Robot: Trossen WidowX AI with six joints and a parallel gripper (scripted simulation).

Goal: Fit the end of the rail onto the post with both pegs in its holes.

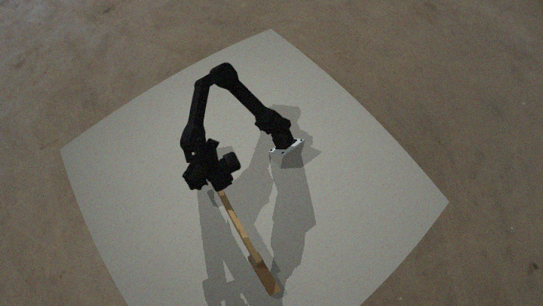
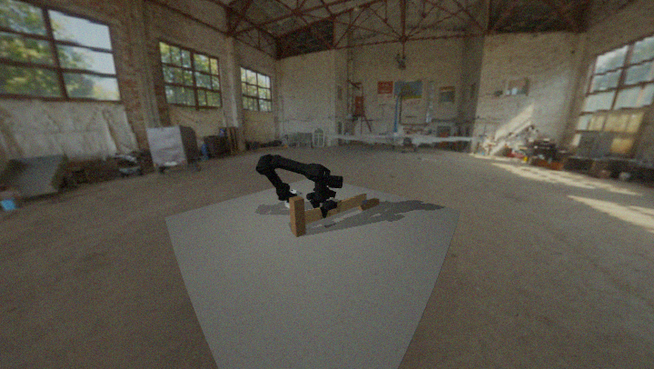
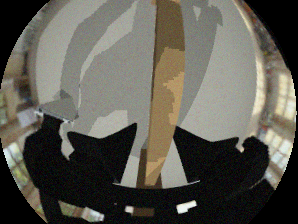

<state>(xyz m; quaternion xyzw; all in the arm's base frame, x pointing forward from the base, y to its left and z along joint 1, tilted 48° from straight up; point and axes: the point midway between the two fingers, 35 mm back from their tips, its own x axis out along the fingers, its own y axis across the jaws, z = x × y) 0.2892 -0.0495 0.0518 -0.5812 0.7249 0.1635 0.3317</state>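
The long wooden rail (image 1: 243,235) (image 2: 349,203) (image 3: 167,90) runs from the post to the footboard block (image 1: 267,279) (image 2: 371,202), where its far end rests. In the exterior view its near end meets the short wooden post (image 2: 297,217) and it looks about level. The pegs are hidden. My gripper (image 1: 211,185) (image 2: 325,208) (image 3: 154,127) is open and straddles the rail close to the post. The fingers stand apart from the rail's sides. In the top view the gripper hides the post.
The arm's base (image 1: 286,150) (image 3: 57,110) stands on the grey mat (image 1: 380,190) (image 2: 297,297) to the right of the gripper. Arm shadows fall across the mat along the rail. A brown floor surrounds the mat.
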